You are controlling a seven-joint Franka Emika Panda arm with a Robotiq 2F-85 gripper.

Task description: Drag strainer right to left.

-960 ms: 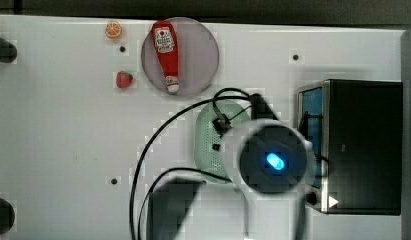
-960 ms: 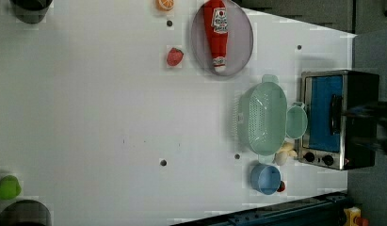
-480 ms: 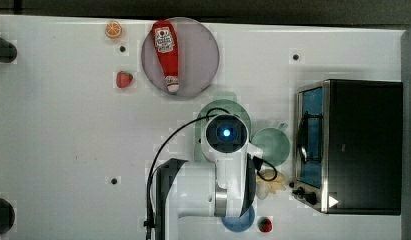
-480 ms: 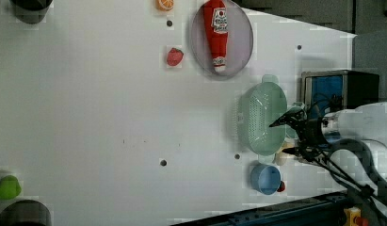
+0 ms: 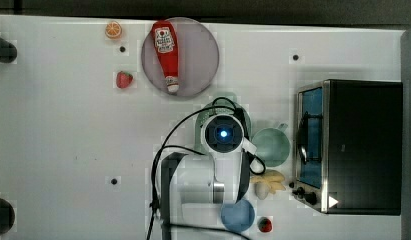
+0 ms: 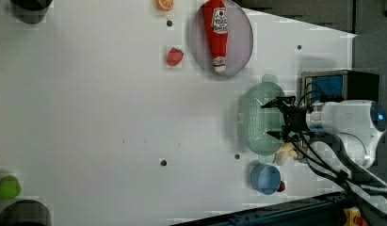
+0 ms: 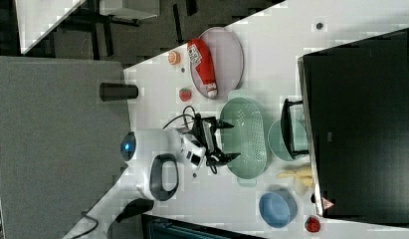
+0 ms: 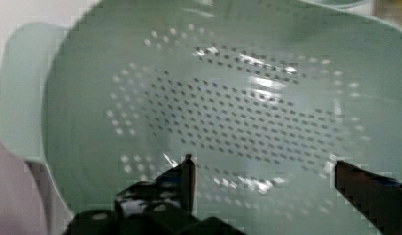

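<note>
We are seeing the end effector (image 6: 275, 118) hanging over the strainer (image 6: 258, 117) with its fingers (image 8: 176, 181) spread wide and gripping nothing, their tips pointing into the perforated bowl in the wrist view. The strainer is sitting on the white tabletop (image 6: 97, 122) toward the left view's right, just below the plate (image 6: 238, 42) carrying the ketchup bottle (image 6: 216, 29), above the blue bowl (image 6: 265, 179), and beside the toaster oven (image 5: 360, 145). In the right view we are noticing the mint cup (image 7: 279, 140) just beside the strainer, between it and the oven.
</note>
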